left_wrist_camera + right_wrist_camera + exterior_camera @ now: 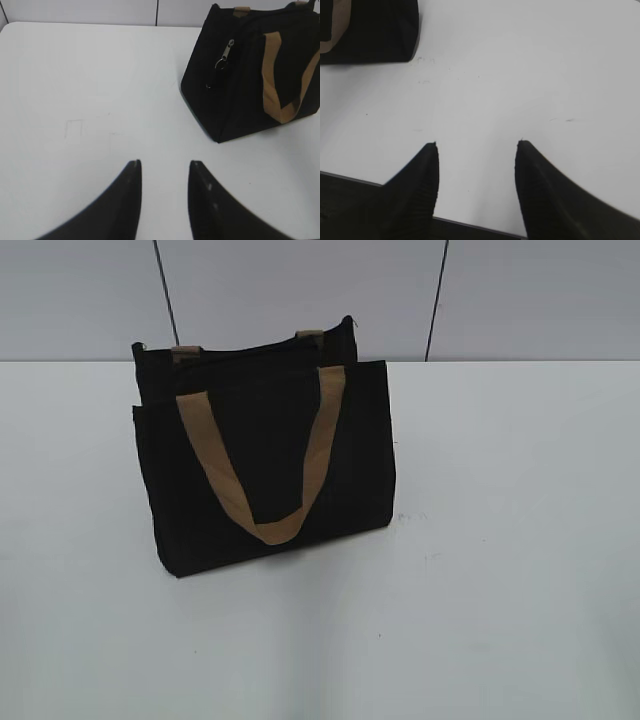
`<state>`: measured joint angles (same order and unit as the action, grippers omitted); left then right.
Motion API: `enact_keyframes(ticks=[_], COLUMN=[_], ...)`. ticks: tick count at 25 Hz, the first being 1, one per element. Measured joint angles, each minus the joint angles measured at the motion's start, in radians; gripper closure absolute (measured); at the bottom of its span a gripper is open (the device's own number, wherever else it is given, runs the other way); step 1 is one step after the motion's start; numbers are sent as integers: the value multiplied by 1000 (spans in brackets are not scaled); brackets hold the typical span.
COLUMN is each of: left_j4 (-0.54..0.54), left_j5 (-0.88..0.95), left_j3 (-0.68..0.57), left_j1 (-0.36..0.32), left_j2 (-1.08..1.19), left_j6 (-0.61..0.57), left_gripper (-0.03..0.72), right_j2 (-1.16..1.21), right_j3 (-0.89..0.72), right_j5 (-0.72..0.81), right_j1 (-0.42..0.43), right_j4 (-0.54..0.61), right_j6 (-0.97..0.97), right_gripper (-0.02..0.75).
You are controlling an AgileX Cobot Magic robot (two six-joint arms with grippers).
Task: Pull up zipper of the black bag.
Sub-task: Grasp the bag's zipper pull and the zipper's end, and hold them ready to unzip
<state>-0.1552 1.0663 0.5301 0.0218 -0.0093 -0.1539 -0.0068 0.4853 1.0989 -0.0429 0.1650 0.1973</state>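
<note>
One bag [270, 480] stands upright on the white surface [500, 540], left of centre and toward the far edge, just before the grey wall [300, 290]. The zipper [250, 352] runs along its top edge. From the left wrist view one silvery pull tab [226, 54] hangs on the bag's end panel, near the top. Two tan handles show: one [265, 455] lies draped down the front face in a loop, the other [188, 350] only peeks above the top edge at two spots. The left gripper [165, 170] hovers over bare surface, well apart from the bag, jaws a little apart and holding nothing. The right gripper [477, 150] sits over the near edge, jaws wider apart, also empty.
</note>
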Motion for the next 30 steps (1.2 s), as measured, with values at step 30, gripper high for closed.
enact_keyframes(ticks=[30], left_j4=[-21], left_j5=[-23], left_j3=[12], left_j1=[0], left_j2=[101], left_j6=[-8], left_gripper=[284], right_j2=[0], right_j3=[0], right_j5=[0], right_j1=[0], right_j4=[0], right_j6=[-1], right_gripper=[349])
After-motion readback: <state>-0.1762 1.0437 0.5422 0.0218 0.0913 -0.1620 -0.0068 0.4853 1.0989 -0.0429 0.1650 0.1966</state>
